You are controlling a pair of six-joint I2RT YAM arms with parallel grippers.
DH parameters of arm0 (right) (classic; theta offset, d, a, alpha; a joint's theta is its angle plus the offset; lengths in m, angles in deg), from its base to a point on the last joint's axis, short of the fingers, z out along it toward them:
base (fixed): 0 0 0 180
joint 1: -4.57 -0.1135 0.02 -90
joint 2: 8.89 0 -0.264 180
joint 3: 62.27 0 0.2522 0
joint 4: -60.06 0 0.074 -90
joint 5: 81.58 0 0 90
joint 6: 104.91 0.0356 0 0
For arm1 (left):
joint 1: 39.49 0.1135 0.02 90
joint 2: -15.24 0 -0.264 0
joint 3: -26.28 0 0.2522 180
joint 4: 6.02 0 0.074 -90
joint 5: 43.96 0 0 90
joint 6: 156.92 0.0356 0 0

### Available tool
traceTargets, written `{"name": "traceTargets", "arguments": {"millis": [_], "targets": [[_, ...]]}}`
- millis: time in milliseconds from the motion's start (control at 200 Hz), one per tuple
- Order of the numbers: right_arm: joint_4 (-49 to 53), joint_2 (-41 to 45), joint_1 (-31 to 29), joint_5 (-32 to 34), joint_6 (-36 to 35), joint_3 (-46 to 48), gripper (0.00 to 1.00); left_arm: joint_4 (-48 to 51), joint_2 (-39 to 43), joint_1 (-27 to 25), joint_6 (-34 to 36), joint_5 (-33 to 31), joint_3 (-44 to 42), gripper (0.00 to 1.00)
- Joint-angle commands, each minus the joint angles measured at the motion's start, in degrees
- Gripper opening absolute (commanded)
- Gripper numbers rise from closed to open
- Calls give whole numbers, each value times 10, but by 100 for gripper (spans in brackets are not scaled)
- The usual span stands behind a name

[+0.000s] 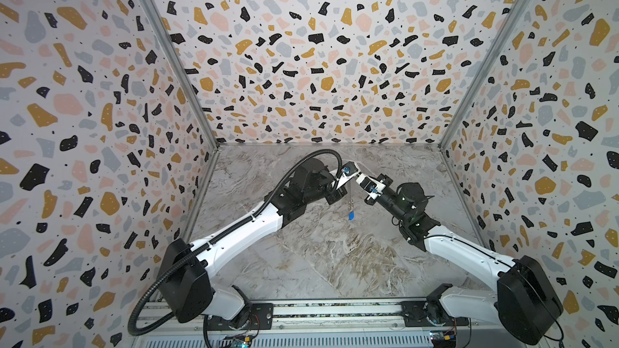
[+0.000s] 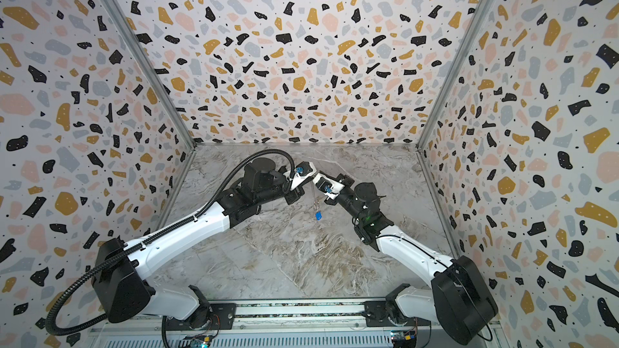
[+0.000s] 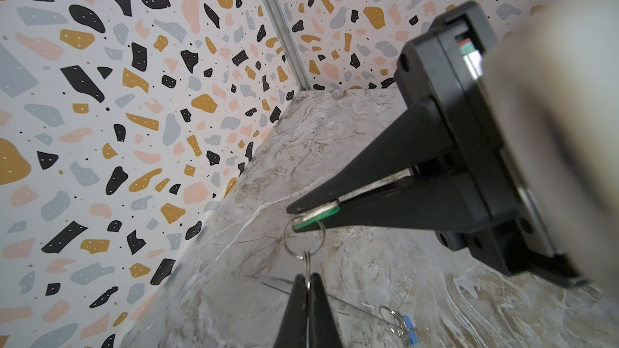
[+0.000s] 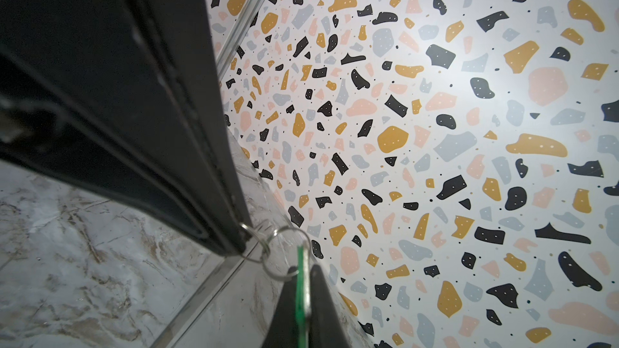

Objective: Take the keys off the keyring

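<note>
Left wrist view has the left gripper (image 3: pixel 307 279) clenched on a small metal ring (image 3: pixel 307 264), its two black fingers pressed together around the wire. That ring links into a larger ring (image 3: pixel 285 239), which passes through the end of the green key (image 3: pixel 315 217). The right gripper (image 3: pixel 301 218) grasps the green key flat between its fingers, so only one edge and one end of the key show. From the right wrist, the same key (image 4: pixel 302 282) appears edge-on as a thin green strip. In both top views the two grippers meet tip to tip above the back half of the marble table (image 1: pixel 318 262). The keyring (image 1: pixel 350 195) (image 2: pixel 315 195) hangs below that meeting point as a faint thin line. Its plate is hard to make out in any view, showing only pale edges. The blue key (image 1: pixel 351 216) (image 2: pixel 318 216) dangles at its lower end on its own loop. Whether the blue key (image 3: pixel 410 328) touches the table cannot be told. The green key is too small to pick out from above.
</note>
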Motion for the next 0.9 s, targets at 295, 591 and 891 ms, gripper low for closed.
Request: {"name": "traceTargets", "arguments": {"millis": [295,591,891], "targets": [[-30,16,8,-8,9,-35,0,27,-13,-3,4,20,24,0],[24,3,38,-23,36,-43,0,6,0,-3,13,45,8,0],[26,-7,42,-53,31,-36,0,6,-2,-2,17,50,11,0]]}}
